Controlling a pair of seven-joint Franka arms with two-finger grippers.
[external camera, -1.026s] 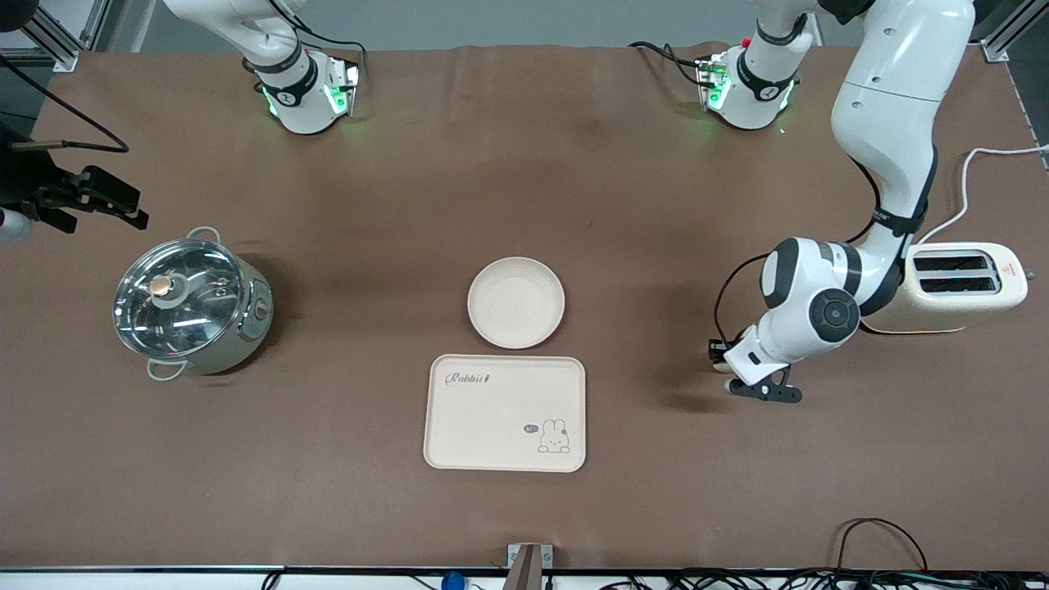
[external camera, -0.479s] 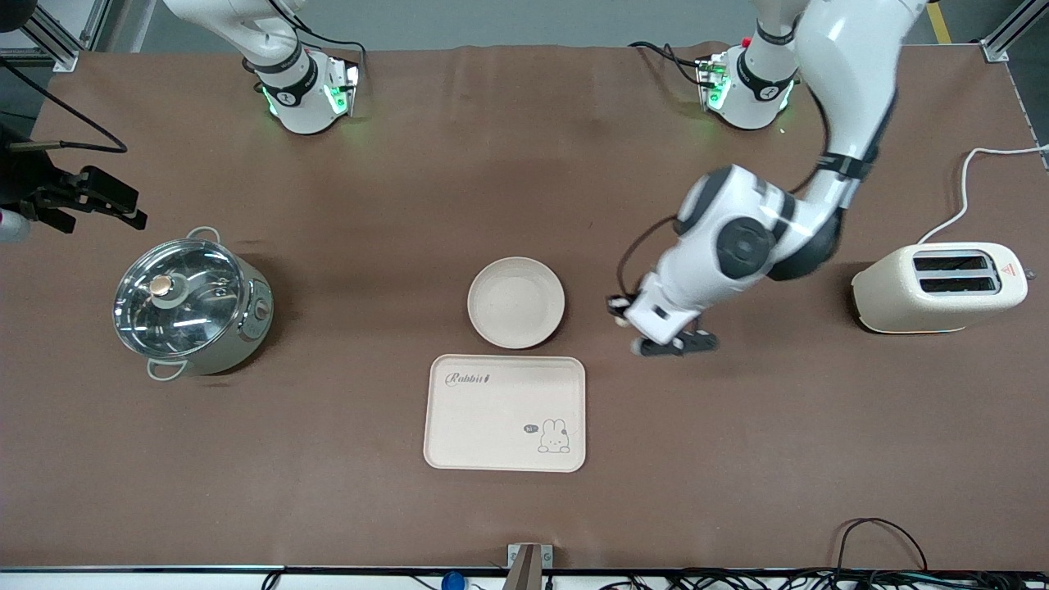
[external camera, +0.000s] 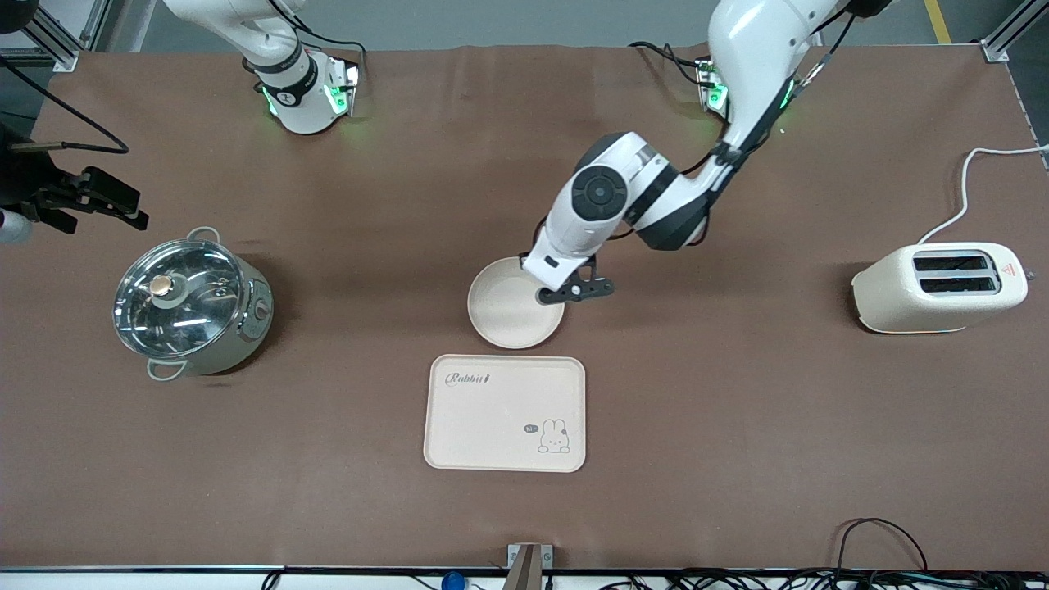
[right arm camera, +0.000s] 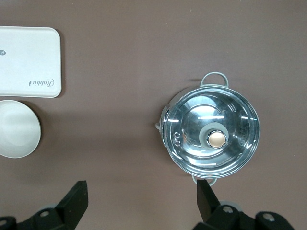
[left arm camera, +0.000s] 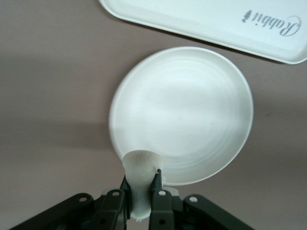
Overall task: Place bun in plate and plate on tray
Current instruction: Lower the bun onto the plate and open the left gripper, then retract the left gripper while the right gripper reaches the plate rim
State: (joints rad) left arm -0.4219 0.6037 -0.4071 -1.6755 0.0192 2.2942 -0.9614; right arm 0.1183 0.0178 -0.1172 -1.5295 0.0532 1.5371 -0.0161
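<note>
Left gripper (left arm camera: 142,184) is pinching the bun (left arm camera: 140,172) between its jaws, closed tight on it, and hanging over the rim of the plate (external camera: 504,311) at the edge toward the left arm's end of the table. Bun is sitting upright in the grip, clear of the plate surface. Plate is sitting on the table with nothing in it, just beside the tray (external camera: 505,413), which lies nearer the front camera. Right gripper (right arm camera: 139,201) is waiting up in the air, jaws spread wide and holding nothing, over the table near the lidded pot (right arm camera: 211,132). Toaster (external camera: 939,287) is standing toward the left arm's end.
</note>
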